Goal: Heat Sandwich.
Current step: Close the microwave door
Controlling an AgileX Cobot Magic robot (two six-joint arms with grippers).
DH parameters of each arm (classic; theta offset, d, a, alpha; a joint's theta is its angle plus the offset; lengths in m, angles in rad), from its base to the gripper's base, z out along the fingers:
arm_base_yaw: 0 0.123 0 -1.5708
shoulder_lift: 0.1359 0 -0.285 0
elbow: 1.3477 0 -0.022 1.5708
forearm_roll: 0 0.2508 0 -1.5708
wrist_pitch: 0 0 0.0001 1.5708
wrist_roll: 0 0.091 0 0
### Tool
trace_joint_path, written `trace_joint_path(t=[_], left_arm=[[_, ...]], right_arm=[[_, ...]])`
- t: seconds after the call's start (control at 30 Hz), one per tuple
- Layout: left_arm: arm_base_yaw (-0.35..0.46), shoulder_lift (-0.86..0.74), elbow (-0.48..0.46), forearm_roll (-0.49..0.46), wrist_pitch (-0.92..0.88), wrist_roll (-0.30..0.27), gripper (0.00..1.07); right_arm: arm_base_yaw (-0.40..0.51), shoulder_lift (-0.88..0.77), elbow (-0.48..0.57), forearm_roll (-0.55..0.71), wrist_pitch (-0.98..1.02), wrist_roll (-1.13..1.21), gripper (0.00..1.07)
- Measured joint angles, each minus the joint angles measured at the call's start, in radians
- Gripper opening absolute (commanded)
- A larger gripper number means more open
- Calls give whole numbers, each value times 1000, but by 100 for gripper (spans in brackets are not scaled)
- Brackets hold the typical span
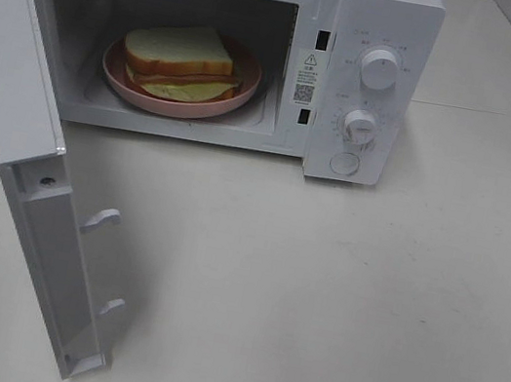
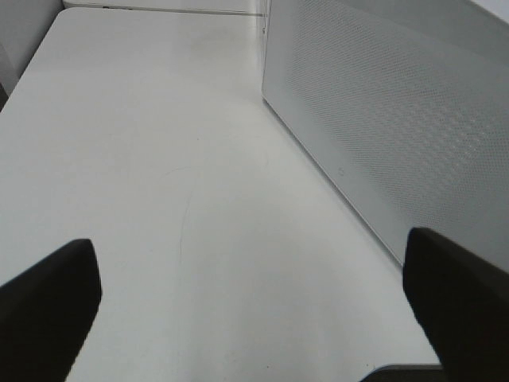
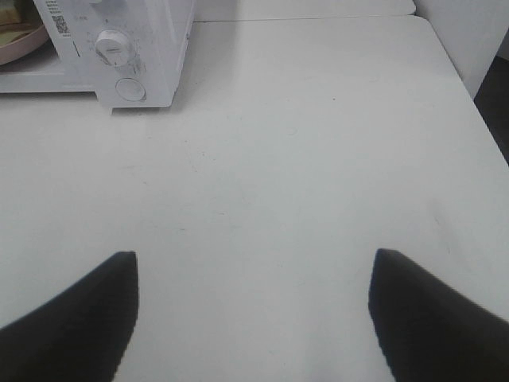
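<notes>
Exterior high view: stacked white-bread sandwich with ham layer (image 1: pixel 181 61) is seen on round pink plate (image 1: pixel 121 83) inside boxy white microwave (image 1: pixel 385 16). Loading is judged done; closing of wide-swung white door (image 1: pixel 22 110) and dial setting are judged outstanding. Left gripper (image 2: pixel 250 278), right gripper (image 3: pixel 254 294): jaws spread, nothing held.

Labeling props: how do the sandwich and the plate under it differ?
The sandwich is square, white bread with tan crust; the plate is round and pink. The sandwich is stacked layers, ham and pale filling showing; the plate is one shallow dish, wider than it. Both sit inside the open microwave.
</notes>
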Motion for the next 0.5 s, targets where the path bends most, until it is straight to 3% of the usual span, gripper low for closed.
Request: trace_joint_path(t=[0.5], left_arm=[[0, 0, 0, 0, 0, 0, 98]], right_arm=[[0, 0, 0, 0, 0, 0, 76]])
